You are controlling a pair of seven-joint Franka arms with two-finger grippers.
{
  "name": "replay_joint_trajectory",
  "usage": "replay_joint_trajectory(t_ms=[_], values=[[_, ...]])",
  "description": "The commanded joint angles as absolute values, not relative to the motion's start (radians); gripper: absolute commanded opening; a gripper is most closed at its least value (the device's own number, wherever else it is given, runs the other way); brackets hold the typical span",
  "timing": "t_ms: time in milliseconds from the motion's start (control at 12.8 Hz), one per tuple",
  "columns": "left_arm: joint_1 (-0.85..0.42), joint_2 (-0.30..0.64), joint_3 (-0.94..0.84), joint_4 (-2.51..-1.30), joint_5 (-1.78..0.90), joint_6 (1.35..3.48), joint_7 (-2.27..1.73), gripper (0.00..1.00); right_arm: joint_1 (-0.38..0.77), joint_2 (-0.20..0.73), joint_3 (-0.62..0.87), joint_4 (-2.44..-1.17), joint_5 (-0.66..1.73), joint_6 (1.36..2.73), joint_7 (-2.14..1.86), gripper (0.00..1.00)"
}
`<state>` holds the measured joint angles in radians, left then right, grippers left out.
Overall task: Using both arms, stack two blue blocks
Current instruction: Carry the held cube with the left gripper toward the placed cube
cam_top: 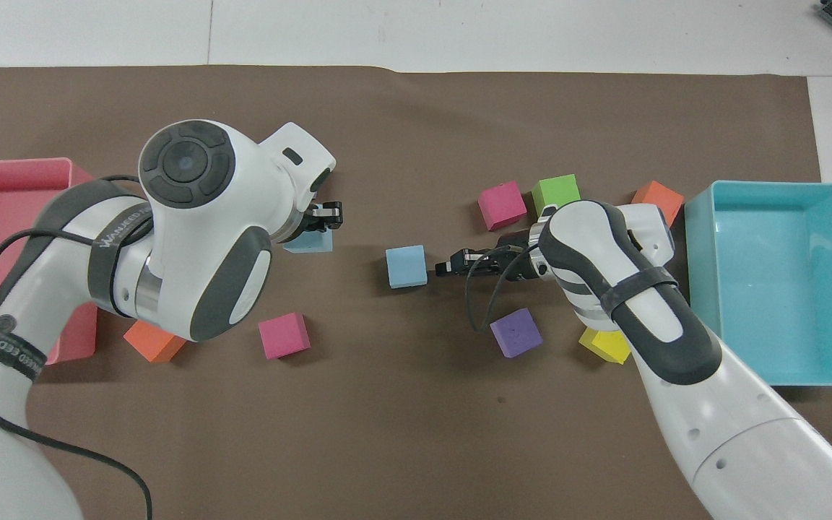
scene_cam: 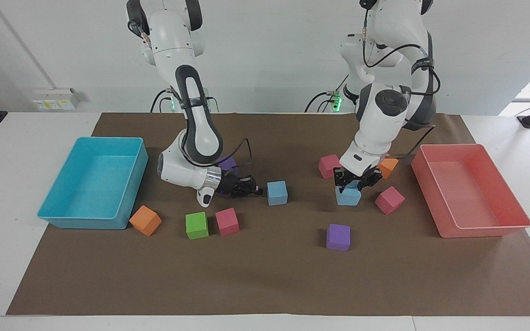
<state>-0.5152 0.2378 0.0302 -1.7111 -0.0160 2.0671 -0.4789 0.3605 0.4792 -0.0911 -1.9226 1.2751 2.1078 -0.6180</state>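
Note:
One blue block [scene_cam: 277, 192] sits on the brown mat near the table's middle and also shows in the overhead view [cam_top: 406, 266]. My right gripper [scene_cam: 248, 189] lies low and level just beside it, toward the right arm's end, shut and empty, and shows from above too [cam_top: 448, 266]. My left gripper [scene_cam: 351, 180] points down and is shut on the second blue block [scene_cam: 348, 196], held well above the mat. From above, this block [cam_top: 308, 243] peeks out under the left gripper [cam_top: 323, 216].
A turquoise tray [scene_cam: 81, 221] stands at the right arm's end, a pink tray [scene_cam: 481, 231] at the left arm's end. Loose cubes lie around: purple [scene_cam: 338, 237], purple, pink [scene_cam: 389, 200], pink [scene_cam: 330, 165], pink [scene_cam: 227, 221], green [scene_cam: 197, 225], orange [scene_cam: 145, 220], orange [scene_cam: 388, 167], yellow [cam_top: 606, 345].

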Motion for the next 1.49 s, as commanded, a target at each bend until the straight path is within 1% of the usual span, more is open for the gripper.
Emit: replay_joint_trajectory(t_ms=[0, 78, 235, 313, 549, 627, 862, 1411], values=[[-0.592, 0.271, 0.048, -1.681, 0.005, 2.055, -0.576, 0.00, 0.359, 0.480, -0.083, -1.928, 1.307, 2.129, -0.632, 0.00], [-0.621, 0.305, 0.049, -1.668, -0.001, 2.056, -0.610, 0.00, 0.359, 0.479, -0.083, -1.928, 1.307, 2.129, -0.632, 0.00], [-0.634, 0.377, 0.048, -1.559, -0.012, 2.042, -0.669, 0.00, 0.359, 0.479, -0.083, -1.930, 1.307, 2.129, -0.632, 0.00], [-0.635, 0.385, 0.046, -1.546, -0.018, 2.042, -0.689, 0.00, 0.357, 0.479, -0.083, -1.928, 1.307, 2.126, -0.632, 0.00], [-0.643, 0.385, 0.038, -1.546, -0.040, 2.046, -0.690, 0.00, 0.357, 0.479, -0.083, -1.928, 1.305, 2.123, -0.632, 0.00], [-0.672, 0.405, 0.038, -1.546, -0.046, 2.052, -0.692, 0.00, 0.357, 0.480, -0.083, -1.928, 1.307, 2.123, -0.634, 0.00], [-0.704, 0.408, 0.040, -1.548, -0.057, 2.057, -0.706, 0.00, 0.357, 0.479, -0.083, -1.930, 1.305, 2.123, -0.634, 0.00], [-0.713, 0.413, 0.040, -1.574, -0.052, 2.056, -0.730, 0.00, 0.357, 0.479, -0.083, -1.928, 1.305, 2.123, -0.634, 0.00]])
